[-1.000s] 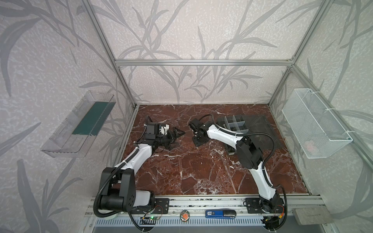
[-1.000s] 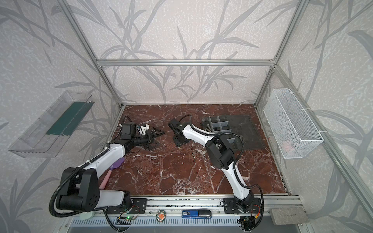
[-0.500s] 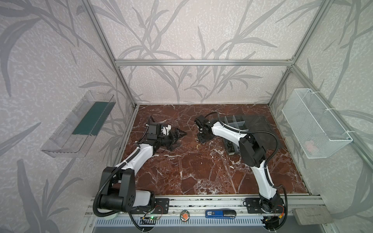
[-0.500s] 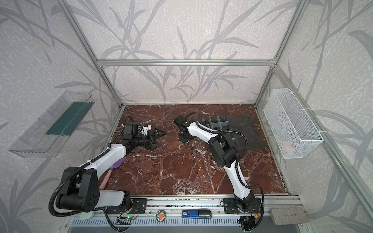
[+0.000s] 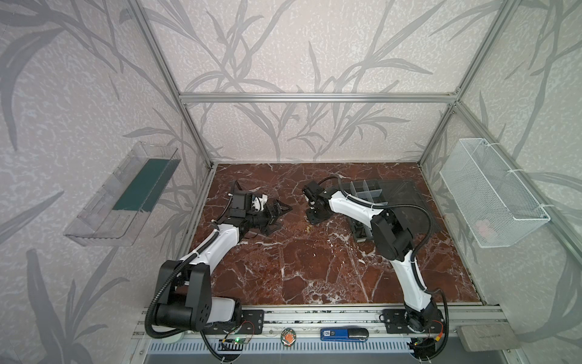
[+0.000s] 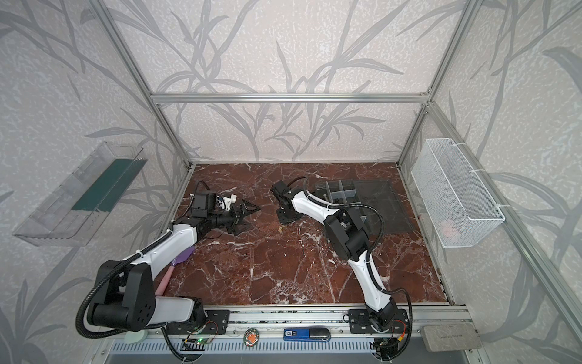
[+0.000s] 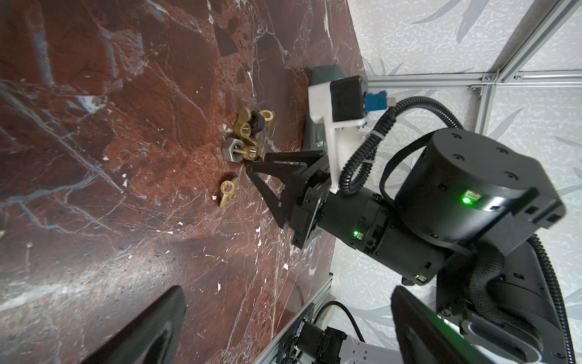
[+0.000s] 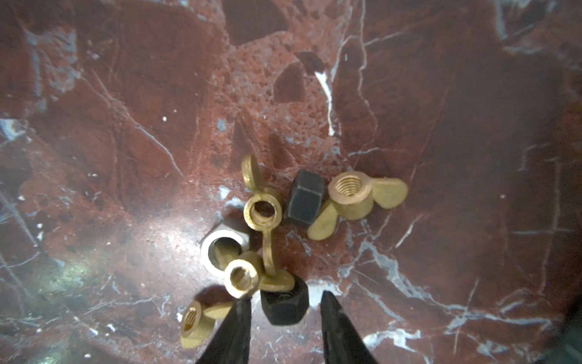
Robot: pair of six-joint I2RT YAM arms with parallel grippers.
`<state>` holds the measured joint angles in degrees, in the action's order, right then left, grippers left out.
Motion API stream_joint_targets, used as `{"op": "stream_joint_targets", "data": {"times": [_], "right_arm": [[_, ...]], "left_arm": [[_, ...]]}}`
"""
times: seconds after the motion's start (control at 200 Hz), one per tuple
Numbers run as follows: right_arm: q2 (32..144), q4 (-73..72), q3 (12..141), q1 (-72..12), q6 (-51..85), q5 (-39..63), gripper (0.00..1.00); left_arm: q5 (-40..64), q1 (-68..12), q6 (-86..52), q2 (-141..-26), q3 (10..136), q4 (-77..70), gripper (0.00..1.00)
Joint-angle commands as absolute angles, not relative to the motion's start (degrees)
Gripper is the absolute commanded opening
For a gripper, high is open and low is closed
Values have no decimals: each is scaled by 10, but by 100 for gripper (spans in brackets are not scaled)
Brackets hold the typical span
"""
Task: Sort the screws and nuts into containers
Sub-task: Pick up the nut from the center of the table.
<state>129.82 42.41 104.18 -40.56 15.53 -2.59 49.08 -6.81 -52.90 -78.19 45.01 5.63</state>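
Nuts [image 8: 349, 197] lie in a tight little heap on the red marble tabletop [image 5: 315, 268], just off its middle toward 9 o'clock; in both top views they are no more than a brassy fleck. My right pincer [image 8: 286, 297] points down at the heap's edge with its jaws partly apart, straddling a black hex nut [image 8: 283, 312]. One fingertip [image 8: 241, 315] sits just beside the nut and a sliver of marble shows between it and the other fingertip, so I have not clamped it. A brass wing nut [image 8: 242, 279] touches that nut and leans on a silver hex nut [image 8: 217, 249]. An upright wing nut [image 8: 263, 211] stands between them and a second black hex nut [image 8: 304, 201]. A stray wing nut [image 8: 195, 324] lies just outside my fingertip. The organizer box [image 5: 362, 190] sits at 2 o'clock from the heap, with its smoky lid [image 5: 406, 195] folded flat on its 3 o'clock side, and my right arm crosses its near corner. My left pincer [image 5: 281, 219] is at 9 o'clock from the heap, clear of it, jaws spread wide and empty. A purple-bladed spatula [image 6: 185, 253] lies under my left arm. A white wire basket [image 5: 491, 195] hangs on the 3 o'clock wall and a clear bin [image 5: 126, 195] on the 9 o'clock wall.
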Motion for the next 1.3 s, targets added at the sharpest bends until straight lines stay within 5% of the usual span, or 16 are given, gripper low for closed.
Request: {"op": "stream_joint_targets", "data": {"times": [0.0,0.595,1.295], "right_arm": [[1314,429,1055,-405,151,-18,38],[1318,432,1061,-401,144,-15,25],[1106,445,963,-280,124,-58,23]], "left_arm": [[483,-72,-523,-785,470,61,99],[481,-73,-520,-784,475,69,99],[457,-161,-517,-868,603,80,99]]}}
